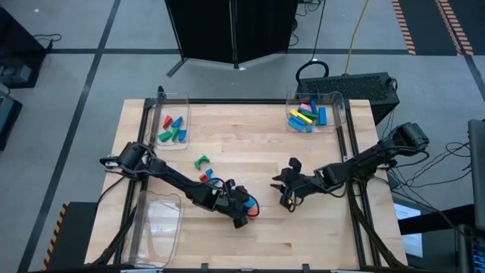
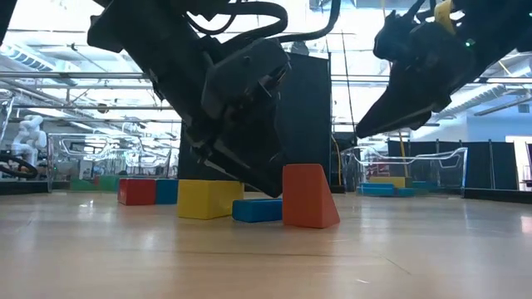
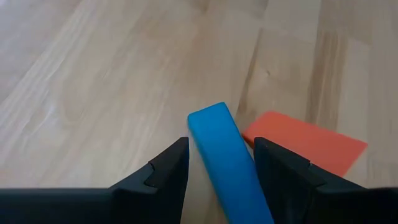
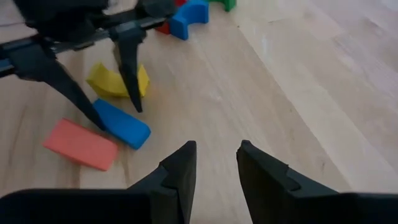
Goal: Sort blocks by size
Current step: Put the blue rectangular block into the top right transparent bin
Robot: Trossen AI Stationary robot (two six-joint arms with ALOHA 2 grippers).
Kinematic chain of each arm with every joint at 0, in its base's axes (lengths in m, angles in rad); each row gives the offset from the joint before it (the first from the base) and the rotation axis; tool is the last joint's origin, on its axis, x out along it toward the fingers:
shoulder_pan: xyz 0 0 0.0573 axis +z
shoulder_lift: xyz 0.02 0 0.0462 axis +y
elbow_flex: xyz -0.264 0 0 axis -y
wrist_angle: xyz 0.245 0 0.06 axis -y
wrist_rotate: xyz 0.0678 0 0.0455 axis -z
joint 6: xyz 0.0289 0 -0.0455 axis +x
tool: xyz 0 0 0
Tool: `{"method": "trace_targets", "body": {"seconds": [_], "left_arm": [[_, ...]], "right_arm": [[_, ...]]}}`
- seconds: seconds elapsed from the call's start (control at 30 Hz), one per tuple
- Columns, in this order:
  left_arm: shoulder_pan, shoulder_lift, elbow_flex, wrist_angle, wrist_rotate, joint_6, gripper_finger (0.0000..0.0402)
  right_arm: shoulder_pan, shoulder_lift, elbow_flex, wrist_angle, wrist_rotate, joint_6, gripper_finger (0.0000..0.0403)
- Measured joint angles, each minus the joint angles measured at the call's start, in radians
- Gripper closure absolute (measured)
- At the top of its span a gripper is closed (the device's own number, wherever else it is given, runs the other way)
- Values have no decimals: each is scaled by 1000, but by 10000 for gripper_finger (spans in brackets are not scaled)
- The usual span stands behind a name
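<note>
The counter [image 1: 258, 144] was a pale wooden top with a dark frame along its edges. A clear bin [image 1: 173, 120] sat at its far left corner, another bin [image 1: 315, 111] at the far right, and a third, larger bin [image 1: 158, 221] at the near left. Loose blocks lay on the bare wood near the middle: a green curved block [image 1: 201, 161] farthest back, then a red block [image 1: 203, 176] and a blue curved block [image 4: 188, 17] close together. Nearer the front lay a yellow block [image 4: 112, 81], a blue bar [image 4: 122, 124] just beside it, and an orange wedge [image 4: 81, 144] beside the bar.
</note>
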Motion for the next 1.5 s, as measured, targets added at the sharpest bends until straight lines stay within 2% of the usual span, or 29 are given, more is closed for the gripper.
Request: {"method": "trace_targets", "body": {"seconds": [0.33,0.57,0.67,0.8,0.97,1.13,1.37,1.5], "left_arm": [[-6,3,-3,-18,85,-27,219],[-8,2,-2,-33,64,-19,220],[-8,2,-1,-72,58,-16,236],[-8,2,-1,-104,38,0,284],[-6,0,-1,-105,32,34,352],[0,-1,-1,-106,32,38,353],[2,-62,-2,-105,-44,134,344],[1,-96,-2,-104,-52,161,347]], "right_arm": [[15,0,0,15,0,-26,291],[15,0,0,16,1,-26,291],[15,0,0,16,1,-26,291],[15,1,0,25,6,-28,291],[14,138,0,291,-11,-204,291],[16,265,0,514,-19,-332,291],[24,284,0,581,-35,-343,291],[37,285,0,601,-55,-386,291]]}}
